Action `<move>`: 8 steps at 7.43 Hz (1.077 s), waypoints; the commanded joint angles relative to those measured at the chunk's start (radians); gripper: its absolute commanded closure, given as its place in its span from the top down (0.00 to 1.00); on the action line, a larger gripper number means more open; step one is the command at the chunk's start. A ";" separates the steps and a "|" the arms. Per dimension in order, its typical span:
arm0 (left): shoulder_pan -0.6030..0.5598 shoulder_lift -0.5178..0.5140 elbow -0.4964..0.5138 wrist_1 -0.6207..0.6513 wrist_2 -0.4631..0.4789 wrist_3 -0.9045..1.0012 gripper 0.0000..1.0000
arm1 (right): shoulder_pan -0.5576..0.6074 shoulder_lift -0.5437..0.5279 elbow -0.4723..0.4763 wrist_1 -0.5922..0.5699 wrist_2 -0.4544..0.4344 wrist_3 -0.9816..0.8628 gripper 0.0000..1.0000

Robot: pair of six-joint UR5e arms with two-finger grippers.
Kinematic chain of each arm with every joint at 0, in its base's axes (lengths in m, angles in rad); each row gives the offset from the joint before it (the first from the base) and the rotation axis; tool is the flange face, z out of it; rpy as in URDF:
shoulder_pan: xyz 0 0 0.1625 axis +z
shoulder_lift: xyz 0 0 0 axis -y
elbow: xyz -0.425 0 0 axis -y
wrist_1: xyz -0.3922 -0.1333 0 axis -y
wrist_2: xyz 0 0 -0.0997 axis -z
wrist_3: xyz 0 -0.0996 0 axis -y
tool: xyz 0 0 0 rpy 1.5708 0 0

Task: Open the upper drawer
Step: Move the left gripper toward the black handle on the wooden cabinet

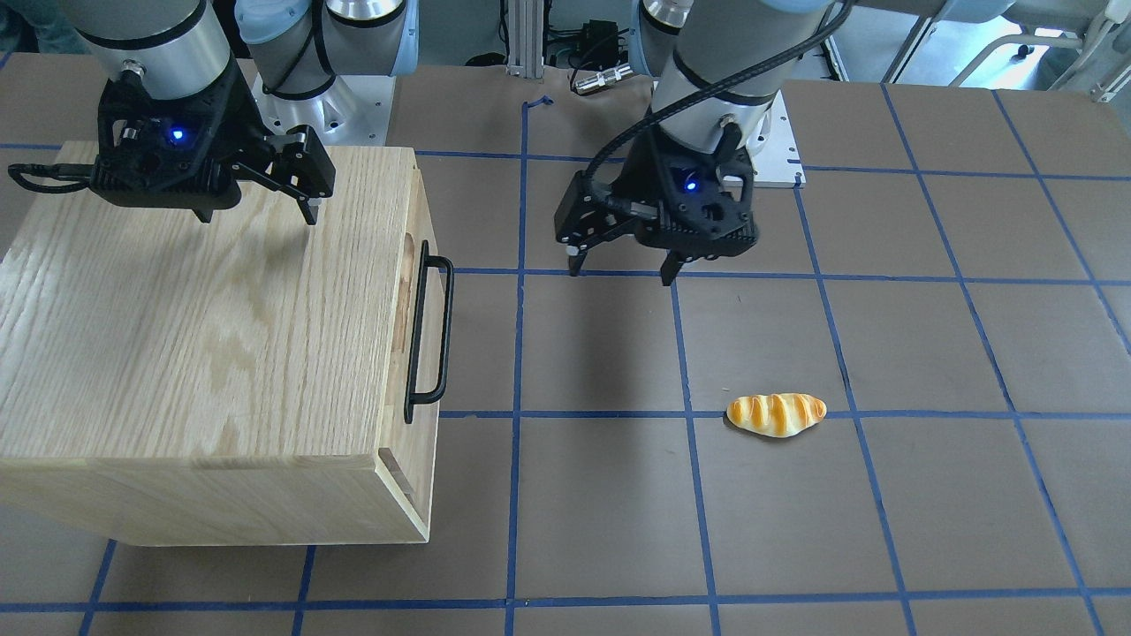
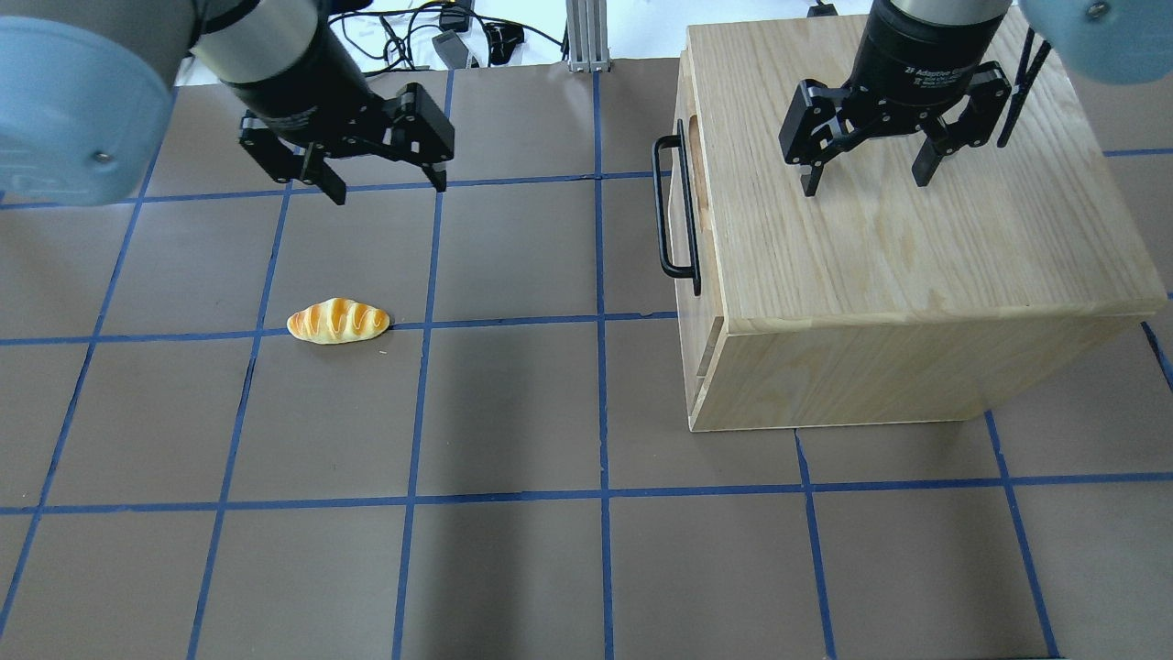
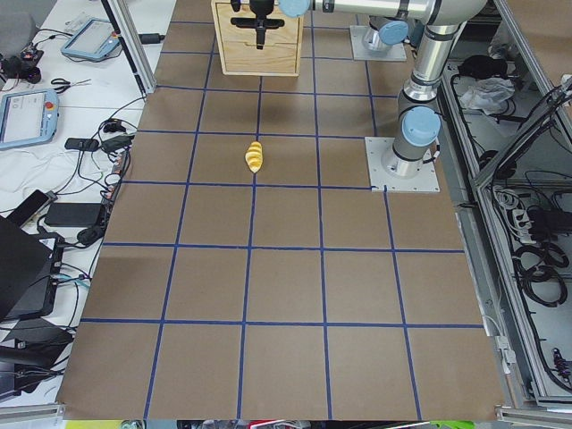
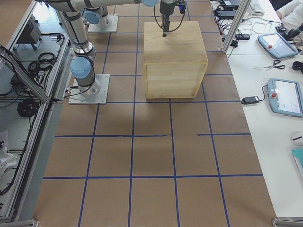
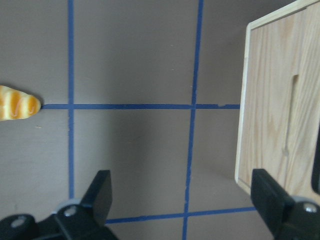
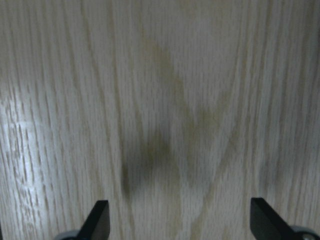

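Overhead, right claw [image 2: 864, 181] splayed above cabinet top [image 2: 916, 266], upper drawer [image 2: 694, 165] closed.

The table [image 2: 513, 412] is a brown surface divided into squares by blue tape lines [image 2: 600, 367]. A pale wooden cabinet [image 2: 916, 247] stands on the robot's right half. A small glazed bread roll [image 2: 338, 321] lies on the left half, well apart from the cabinet, beside a tape line. A grey mounting plate [image 3: 380, 179] sits near the edge.
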 commanded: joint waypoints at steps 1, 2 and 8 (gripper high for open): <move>-0.081 -0.077 0.000 0.118 -0.038 -0.112 1.00 | 0.000 0.000 -0.001 0.000 0.000 0.000 1.00; -0.097 -0.110 0.000 0.173 -0.074 -0.128 1.00 | 0.000 0.000 -0.001 0.000 0.000 0.000 1.00; -0.126 -0.194 -0.009 0.249 -0.101 -0.134 1.00 | 0.000 0.000 -0.001 0.000 0.000 0.000 1.00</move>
